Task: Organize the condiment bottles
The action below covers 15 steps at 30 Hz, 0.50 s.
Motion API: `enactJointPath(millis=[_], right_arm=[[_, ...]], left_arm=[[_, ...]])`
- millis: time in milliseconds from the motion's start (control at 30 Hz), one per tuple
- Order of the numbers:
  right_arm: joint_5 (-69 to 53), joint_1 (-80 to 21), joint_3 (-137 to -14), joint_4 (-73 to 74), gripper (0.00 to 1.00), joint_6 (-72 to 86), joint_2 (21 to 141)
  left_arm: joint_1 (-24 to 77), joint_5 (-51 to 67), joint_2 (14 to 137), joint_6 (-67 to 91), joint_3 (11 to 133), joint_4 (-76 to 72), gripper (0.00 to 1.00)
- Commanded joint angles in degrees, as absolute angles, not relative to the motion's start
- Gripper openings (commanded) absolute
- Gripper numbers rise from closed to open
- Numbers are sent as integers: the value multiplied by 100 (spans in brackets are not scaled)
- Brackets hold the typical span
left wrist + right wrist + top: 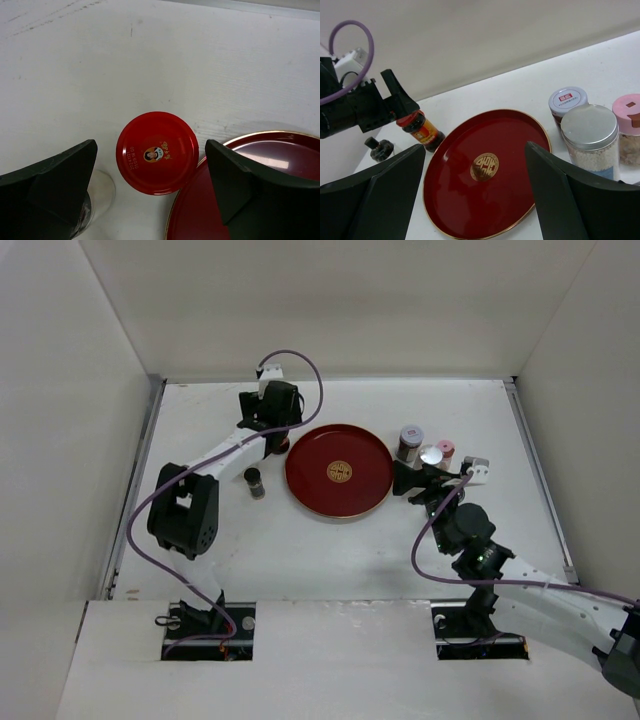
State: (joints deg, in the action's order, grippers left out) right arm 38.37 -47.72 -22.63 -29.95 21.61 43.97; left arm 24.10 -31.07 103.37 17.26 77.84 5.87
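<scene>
Left tool (150, 160) hangs open over the red jar (157, 152), upper left of the tray (310, 490), probably lining up a grab (right tool (475, 165) is open, empty).

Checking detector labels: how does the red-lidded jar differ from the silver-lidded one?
The red-lidded jar has dark contents; the silver-lidded jar holds pale grains. The red-lidded jar stands left of the tray, under the open left gripper; the silver-lidded jar right of it, beside the pink-lidded jar. Both stand upright.

The red lid (157, 152) carries a portrait badge (151, 154) and gold characters, unreadable. The tray (515, 145) bears a round gold emblem (485, 167). The white lid (559, 107) has a red label (566, 97), illegible.
</scene>
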Motion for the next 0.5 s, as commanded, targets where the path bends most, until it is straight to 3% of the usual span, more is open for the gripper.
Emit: enactJointPath(millis=[0, 267, 467], right_arm=[[3727, -4821, -2408, -3111, 87, 2162, 4360], [3727, -4821, -2408, -3111, 89, 2188, 4430], [3727, -4821, -2399, -3111, 89, 2188, 4377]], left_arm=[[2342, -2927, 10502, 1837, 8042, 554, 91], [2351, -2751, 10670, 1986, 8068, 677, 85], [2342, -2777, 10661, 2048, 8042, 651, 59]])
